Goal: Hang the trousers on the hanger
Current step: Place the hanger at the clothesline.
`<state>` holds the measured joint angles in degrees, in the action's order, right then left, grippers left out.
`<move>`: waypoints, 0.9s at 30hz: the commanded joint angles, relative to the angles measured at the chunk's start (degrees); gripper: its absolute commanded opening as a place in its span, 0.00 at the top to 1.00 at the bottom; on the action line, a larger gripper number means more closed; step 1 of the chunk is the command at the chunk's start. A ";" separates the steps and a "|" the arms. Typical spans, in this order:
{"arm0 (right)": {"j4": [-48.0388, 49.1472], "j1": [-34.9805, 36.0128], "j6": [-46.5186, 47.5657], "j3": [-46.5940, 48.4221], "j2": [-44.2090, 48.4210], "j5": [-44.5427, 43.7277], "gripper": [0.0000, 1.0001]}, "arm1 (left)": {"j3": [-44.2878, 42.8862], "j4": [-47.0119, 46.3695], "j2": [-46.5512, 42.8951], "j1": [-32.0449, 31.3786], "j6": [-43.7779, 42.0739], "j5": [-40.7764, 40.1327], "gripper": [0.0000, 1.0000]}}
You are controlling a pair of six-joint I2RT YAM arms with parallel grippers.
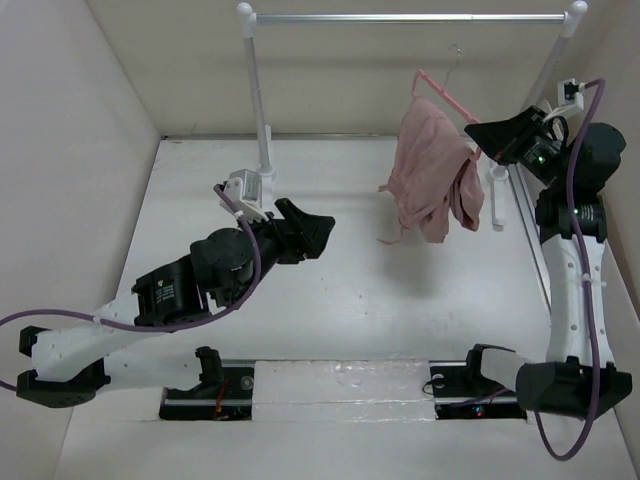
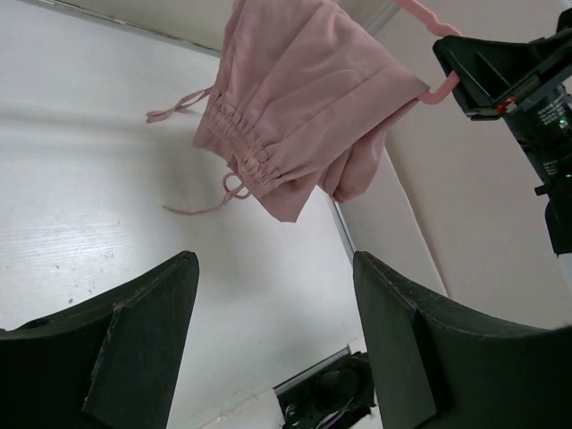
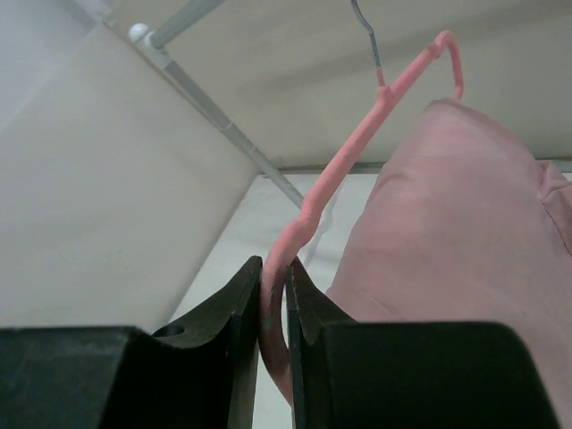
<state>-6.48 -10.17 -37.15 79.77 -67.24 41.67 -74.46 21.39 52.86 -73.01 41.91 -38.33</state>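
The dusty-pink trousers (image 1: 432, 175) hang folded over the pink hanger (image 1: 440, 95), held in the air at the back right. My right gripper (image 1: 478, 135) is shut on the hanger's end; in the right wrist view the hanger (image 3: 357, 134) runs up from between my fingers (image 3: 241, 295), with the trousers (image 3: 456, 223) draped to its right. My left gripper (image 1: 322, 230) is open and empty over the table's middle. In the left wrist view the trousers (image 2: 295, 98) and their drawstring (image 2: 201, 207) hang ahead, apart from my fingers (image 2: 152, 304).
A white-and-metal garment rail (image 1: 400, 18) stands at the back, its left post (image 1: 258, 100) behind my left gripper. White walls close in the left, back and right sides. A black base rail (image 1: 340, 395) lies at the near edge.
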 commanded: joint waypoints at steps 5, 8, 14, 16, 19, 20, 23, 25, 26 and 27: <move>14.67 -3.96 -2.51 3.36 6.16 1.48 1.00 | -1.22 -2.14 2.15 0.68 -5.17 1.85 0.35; 13.07 -6.43 -1.70 6.28 5.54 2.36 1.00 | -1.74 -3.37 2.51 0.68 -6.13 2.20 0.35; 15.88 -12.58 -3.19 8.99 2.57 2.80 1.00 | -2.54 -3.90 2.77 0.68 -6.93 2.64 0.35; 17.02 -13.64 -3.63 10.40 1.24 2.63 1.00 | -2.54 -3.37 2.69 0.68 -6.84 2.47 0.35; 22.78 -14.96 -8.08 11.47 -2.09 3.32 1.00 | -1.66 -3.37 2.60 0.68 -5.71 2.20 0.35; 22.83 -14.96 -8.90 11.46 -2.10 3.33 1.00 | -1.66 -3.37 2.60 0.68 -5.70 2.20 0.35; 24.32 -14.96 -9.61 11.29 -2.37 4.47 1.00 | 0.97 -9.94 3.91 2.61 -6.93 3.95 0.33; 22.66 -14.96 -8.30 9.28 -0.27 4.82 1.00 | 0.72 -16.16 6.28 6.89 -7.28 8.07 0.29; 22.04 -14.96 -6.90 8.40 0.44 4.65 1.00 | -0.33 -17.51 10.20 9.27 -5.80 10.70 0.28; 20.73 -14.35 -6.10 7.43 1.14 4.82 1.00 | -3.99 -18.30 12.68 11.99 -4.05 16.99 0.27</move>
<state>7.79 -24.77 -43.33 86.80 -70.61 45.95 -74.59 12.14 59.79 -66.19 36.27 -31.11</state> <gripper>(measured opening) 0.132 0.722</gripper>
